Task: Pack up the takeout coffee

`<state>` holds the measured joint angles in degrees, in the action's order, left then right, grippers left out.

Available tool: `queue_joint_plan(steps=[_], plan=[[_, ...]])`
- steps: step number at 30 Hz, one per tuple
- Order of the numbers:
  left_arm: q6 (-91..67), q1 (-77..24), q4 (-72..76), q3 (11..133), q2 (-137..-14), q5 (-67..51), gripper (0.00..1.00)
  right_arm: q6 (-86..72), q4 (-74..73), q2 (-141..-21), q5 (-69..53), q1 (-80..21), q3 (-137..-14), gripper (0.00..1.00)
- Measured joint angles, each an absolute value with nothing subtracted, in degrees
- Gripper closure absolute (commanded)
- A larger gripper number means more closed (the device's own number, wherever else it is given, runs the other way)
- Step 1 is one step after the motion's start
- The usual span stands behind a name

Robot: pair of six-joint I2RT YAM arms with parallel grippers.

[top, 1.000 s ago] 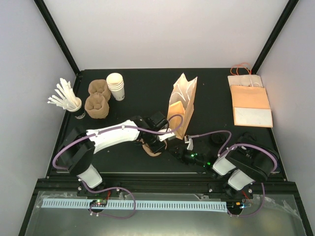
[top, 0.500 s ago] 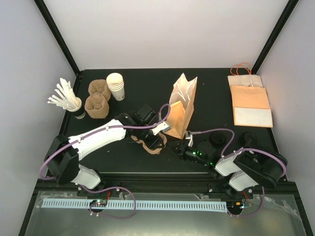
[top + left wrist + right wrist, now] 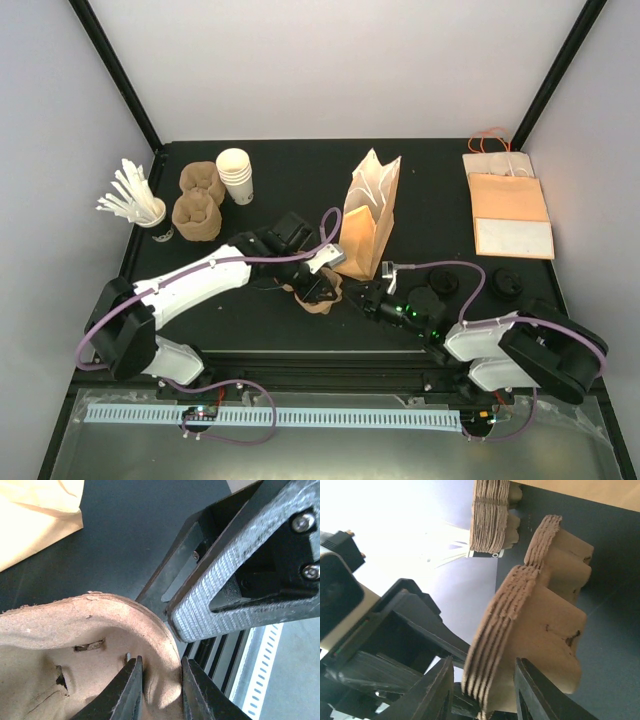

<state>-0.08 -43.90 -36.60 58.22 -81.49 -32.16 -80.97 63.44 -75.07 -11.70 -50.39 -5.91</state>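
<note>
No white cup with a black lid shows clearly. Two round black tops (image 3: pixel 445 282) (image 3: pixel 508 282) lie right of the brown paper bag (image 3: pixel 370 215), and I cannot tell if a cup is under either. My left gripper (image 3: pixel 322 286) is shut on the rim of a small stack of brown pulp cup carriers (image 3: pixel 312 301) in front of the bag; the left wrist view shows the jaws (image 3: pixel 160 670) pinching the carrier rim (image 3: pixel 75 625). My right gripper (image 3: pixel 362 297) is open, its jaws (image 3: pixel 485 690) straddling the layered edge of the same carriers (image 3: pixel 540 630).
A larger stack of pulp carriers (image 3: pixel 197 200), a stack of lidless white cups (image 3: pixel 236 175) and a dark cup of white stirrers (image 3: pixel 140 208) stand at the back left. Flat orange-and-white paper bags (image 3: pixel 508 210) lie at the back right. Another black round piece (image 3: pixel 420 300) lies by the right arm.
The right gripper has risen beside the carriers held by the left gripper. The left gripper has risen higher over the table, still gripping the carriers.
</note>
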Motion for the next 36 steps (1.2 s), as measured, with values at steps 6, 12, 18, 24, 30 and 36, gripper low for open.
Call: queue_joint_plan(steps=[6, 12, 18, 24, 30, 36], plan=[[-0.27, -43.79, -35.73, 57.28, -81.28, -33.21, 0.78, -82.35, 63.24, -73.91, -10.48, -50.37, -5.91, 0.67], [-1.08, -43.4, -34.76, 56.34, -80.09, -33.93, 0.78, -82.96, 62.54, -74.11, -10.66, -50.37, -6.37, 0.73], [-1.8, -42.87, -33.71, 55.7, -79.61, -34.65, 0.78, -84.29, 63.51, -74.91, -11.0, -50.37, -6.66, 0.79], [-2.39, -42.33, -32.82, 54.98, -78.94, -35.62, 0.78, -85.01, 64.05, -75.05, -11.16, -50.37, -6.94, 0.83], [-2.83, -41.95, -32.1, 54.54, -78.22, -36.51, 0.78, -86.11, 64.77, -75.05, -11.16, -50.37, -7.01, 0.86], [-3.6, -41.43, -30.92, 53.71, -77.47, -37.26, 0.77, -86.5, 64.38, -75.07, -11.49, -50.37, -7.79, 0.87]])
